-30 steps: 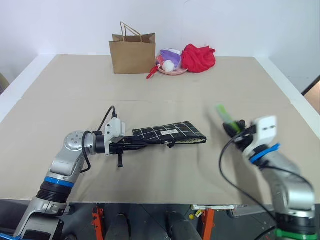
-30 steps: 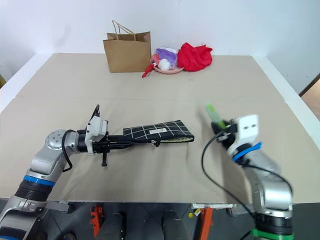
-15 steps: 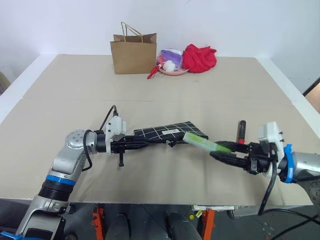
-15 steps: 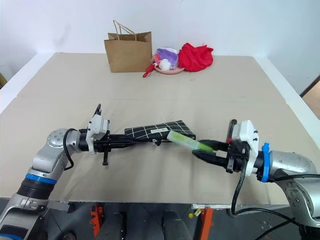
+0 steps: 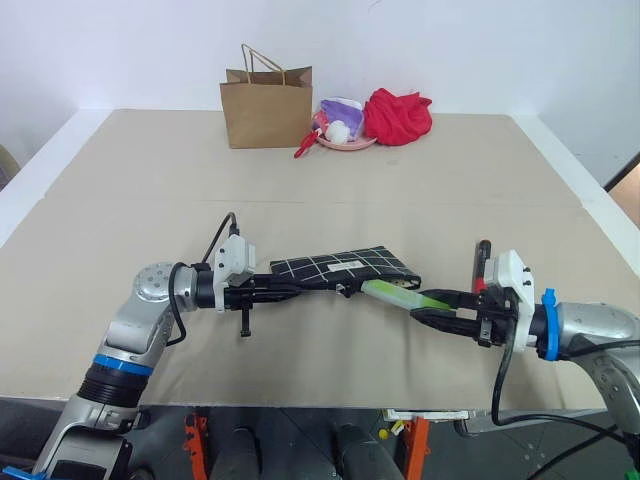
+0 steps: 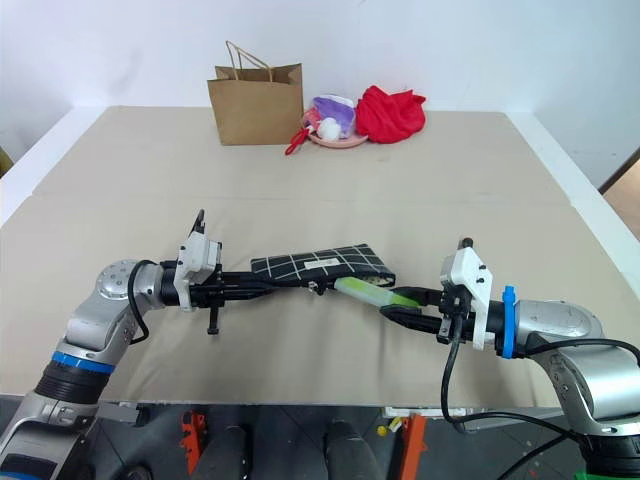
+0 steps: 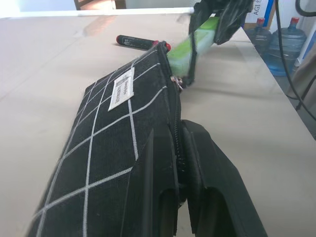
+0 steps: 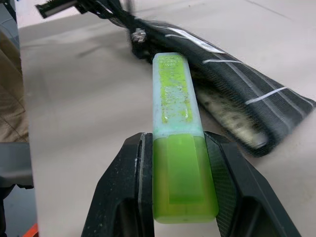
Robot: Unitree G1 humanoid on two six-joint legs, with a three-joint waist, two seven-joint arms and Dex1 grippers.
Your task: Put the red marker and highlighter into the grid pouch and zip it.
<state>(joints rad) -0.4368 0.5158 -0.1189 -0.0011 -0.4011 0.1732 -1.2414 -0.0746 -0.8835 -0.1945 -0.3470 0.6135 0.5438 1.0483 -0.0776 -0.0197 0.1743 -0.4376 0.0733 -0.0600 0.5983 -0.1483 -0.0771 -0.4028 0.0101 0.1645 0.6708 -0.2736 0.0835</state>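
- The highlighter (image 5: 392, 293), lime green with its paler cap end leading, is pinched between the two black fingers of the right gripper (image 5: 428, 308), which grip its solid green end.
- Its cap end sits right at the open side of the grid pouch (image 5: 340, 268), by the zipper pull (image 8: 138, 35); I can't tell whether the tip is already inside or just touching the edge.
- The pouch lies near the front middle of the table (image 5: 420, 180), one end raised slightly where the left gripper (image 5: 280, 287) has it.
- The left gripper's fingers (image 7: 210, 168) are closed tight on the pouch's zipper edge, reaching in level from the left.
- The red marker (image 5: 483, 264) lies on the tabletop just beyond the right gripper, apart from the pouch.
- Well back, along the far edge, stand a brown paper bag (image 5: 265, 105), a pink dish with small items (image 5: 344, 135) and a bunched red cloth (image 5: 397, 115).
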